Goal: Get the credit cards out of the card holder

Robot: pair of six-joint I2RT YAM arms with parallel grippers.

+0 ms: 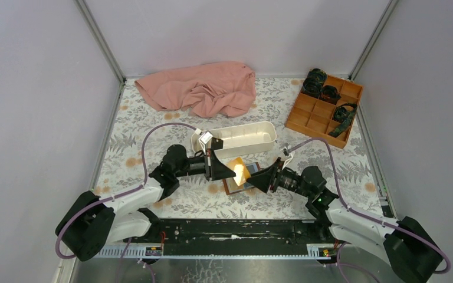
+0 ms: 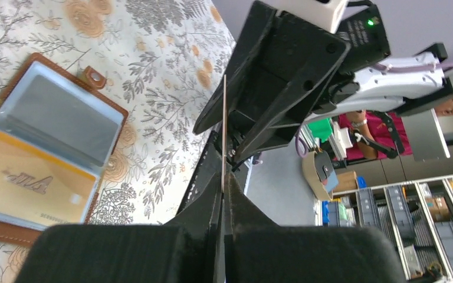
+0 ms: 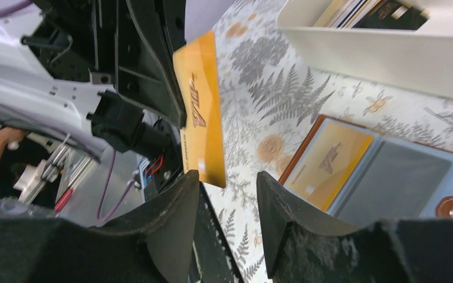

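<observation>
My left gripper (image 1: pixel 231 170) is shut on a yellow-orange credit card (image 1: pixel 240 171) and holds it upright well above the table. In the left wrist view the card (image 2: pixel 224 127) shows edge-on, pinched between the fingers (image 2: pixel 242 206). The brown card holder (image 1: pixel 238 185) lies open under the grippers. Another yellow card (image 2: pixel 29 184) sits in its clear slot, and the snap tab (image 2: pixel 94 76) points away. My right gripper (image 1: pixel 259 180) is open and empty, facing the held card (image 3: pixel 200 127). The card's lower corner is just in front of its left finger (image 3: pixel 180 200).
A long white tray (image 1: pixel 243 137) stands just behind the card holder, with several cards (image 3: pixel 368 13) standing in it. A pink cloth (image 1: pixel 203 88) lies at the back. An orange compartmented box (image 1: pixel 324 107) with dark items is at the back right.
</observation>
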